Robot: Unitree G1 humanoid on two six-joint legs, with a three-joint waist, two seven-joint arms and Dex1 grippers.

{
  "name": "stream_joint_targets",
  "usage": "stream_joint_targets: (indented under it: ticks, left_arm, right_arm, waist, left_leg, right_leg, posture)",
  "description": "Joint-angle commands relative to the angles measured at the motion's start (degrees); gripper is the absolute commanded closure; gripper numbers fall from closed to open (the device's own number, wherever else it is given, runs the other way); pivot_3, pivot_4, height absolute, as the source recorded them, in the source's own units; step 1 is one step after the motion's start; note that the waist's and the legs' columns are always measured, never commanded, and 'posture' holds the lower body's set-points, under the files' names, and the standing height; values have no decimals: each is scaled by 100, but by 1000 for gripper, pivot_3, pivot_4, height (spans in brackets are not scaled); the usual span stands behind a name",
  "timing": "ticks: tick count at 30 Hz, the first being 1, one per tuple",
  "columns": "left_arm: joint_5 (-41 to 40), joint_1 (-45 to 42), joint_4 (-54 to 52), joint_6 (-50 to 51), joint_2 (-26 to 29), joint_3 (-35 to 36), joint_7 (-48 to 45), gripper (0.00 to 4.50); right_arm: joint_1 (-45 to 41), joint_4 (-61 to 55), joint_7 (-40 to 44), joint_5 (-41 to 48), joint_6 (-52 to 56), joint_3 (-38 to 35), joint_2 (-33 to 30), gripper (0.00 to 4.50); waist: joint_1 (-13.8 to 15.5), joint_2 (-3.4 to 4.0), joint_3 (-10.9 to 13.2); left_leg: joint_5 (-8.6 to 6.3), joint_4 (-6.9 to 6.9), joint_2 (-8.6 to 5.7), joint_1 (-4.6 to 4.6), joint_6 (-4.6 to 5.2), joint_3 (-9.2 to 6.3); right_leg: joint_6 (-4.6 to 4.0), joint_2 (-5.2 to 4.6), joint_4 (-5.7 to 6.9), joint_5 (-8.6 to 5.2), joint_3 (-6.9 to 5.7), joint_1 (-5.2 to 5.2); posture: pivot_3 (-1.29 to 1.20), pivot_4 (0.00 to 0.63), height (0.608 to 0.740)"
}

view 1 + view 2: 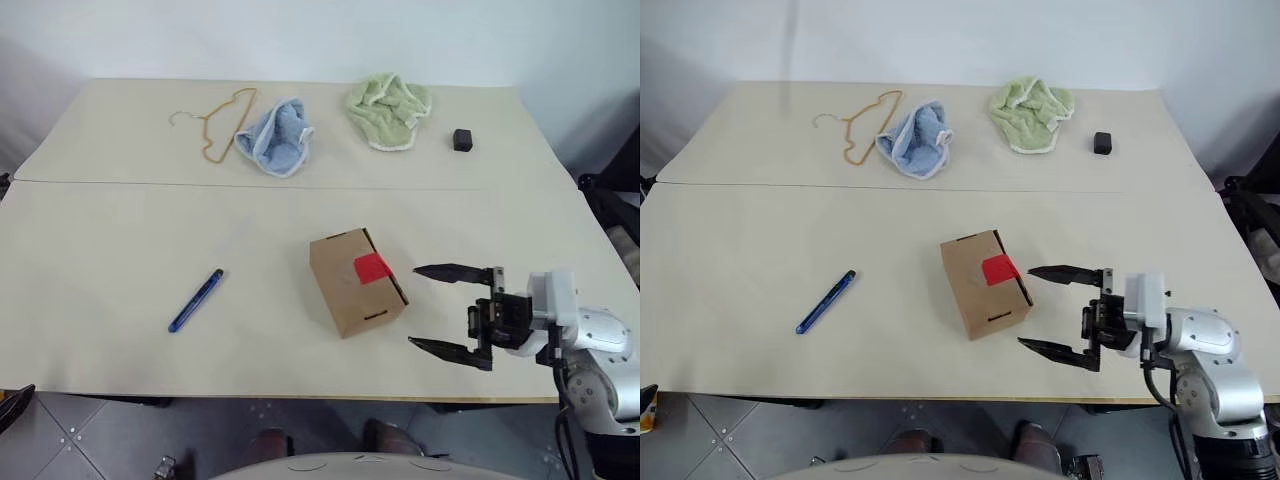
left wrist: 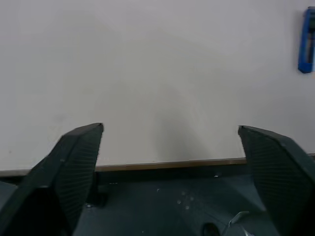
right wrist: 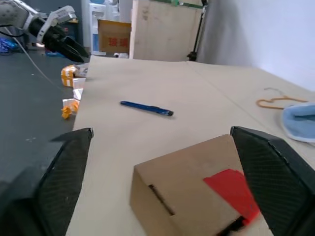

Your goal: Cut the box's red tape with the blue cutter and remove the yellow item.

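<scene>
The right gripper (image 3: pixel 160 172) has its two black fingers (image 3: pixel 66 177) spread wide, one at 8 o'clock and the other at 4 o'clock, with nothing between them held. Between the fingers, at 6 o'clock, sits the box (image 3: pixel 189 189), closed, its near corner turned toward the camera. The tape (image 3: pixel 231 192) lies on its top face toward 5 o'clock. Beyond the box, near the centre toward 11 o'clock, the cutter (image 3: pixel 146 108) lies flat on the table (image 3: pixel 147 78), well apart from the box. At 3 o'clock lie a hanger (image 3: pixel 274 102) and, just beside it, a blue cloth (image 3: pixel 300 123). At 10 o'clock, off the table's edge, the left gripper (image 3: pixel 69 48) hangs over the floor with its fingers parted.
</scene>
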Motion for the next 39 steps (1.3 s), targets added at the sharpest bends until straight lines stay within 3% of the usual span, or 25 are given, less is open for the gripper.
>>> stream_joint_targets:
  ticks: [1, 5, 7, 11, 21, 24, 36, 39]
  left_arm:
    - [-844, -278, -1527, 705, 112, -376, 349, 0]
    - [-627, -727, -2337, 974, 64, -1270, 1041, 0]
    - [19, -979, -2198, 595, -54, -1781, 1445, 0]
    - [466, -1223, -1802, 294, -255, -2554, 1562, 0]
    - [1257, -1472, -679, -500, -413, -3555, 1625, 0]
    - [1429, -1597, -446, -672, -467, -3729, 1803, 559]
    - [1416, -1734, -802, -291, -539, -4277, 2005, 4027]
    - [1376, -1776, -831, -355, -567, -4277, 1963, 4071]
  right_arm:
    - [49, -143, 45, 289, 164, -286, -233, 25]
    - [27, -299, 23, 401, 296, -270, -340, 25]
    - [-2, -349, -121, 421, 344, -265, -303, 25]
    - [26, -436, -249, 274, 269, -228, -269, 25]
    - [335, -795, -675, 35, 164, -150, -110, 25]
    - [362, -822, -770, -30, 106, -112, -57, 0]
    - [350, -838, -925, -100, 27, 7, -3, 0]
    - [353, -845, -941, -104, 32, 36, -5, 0]
  waist:
    - [7, 0, 0]
    - [-61, 13, 4]
    - [-107, 31, 8]
    - [-167, 33, 8]
    - [-28, 48, -9]
    - [-3, 80, -27]
    - [1, 106, -42]
    - [1, 107, -42]
  left_leg:
    - [0, 0, 1, -1, 0, -2]
    - [-1, -1, 5, 3, -2, 6]
    - [-3, -4, 6, 8, -2, 24]
    - [-3, -7, 10, 6, -2, 34]
    - [-3, -1, 9, 11, -1, 41]
    - [-2, -1, 7, 19, -1, 44]
    - [-2, -1, 4, 69, 1, 73]
    - [-3, -2, 4, 69, 2, 75]
  right_leg:
    - [-1, 0, 0, 0, 0, 1]
    - [-2, 7, -1, 2, 7, 1]
    - [-2, 11, -2, 2, 19, 0]
    - [-1, 20, -4, 2, 23, -11]
    - [-1, 18, 3, 4, 32, -13]
    - [0, 17, 4, 6, 36, -7]
    - [0, 13, 32, 6, 72, 14]
    - [0, 13, 32, 6, 73, 14]
  posture:
    - [0, 150, 740]
    - [0, 150, 740]
    - [0, 150, 740]
    - [0, 150, 740]
    - [0, 150, 740]
    - [0, 150, 740]
    - [0, 150, 740]
    - [0, 150, 740]
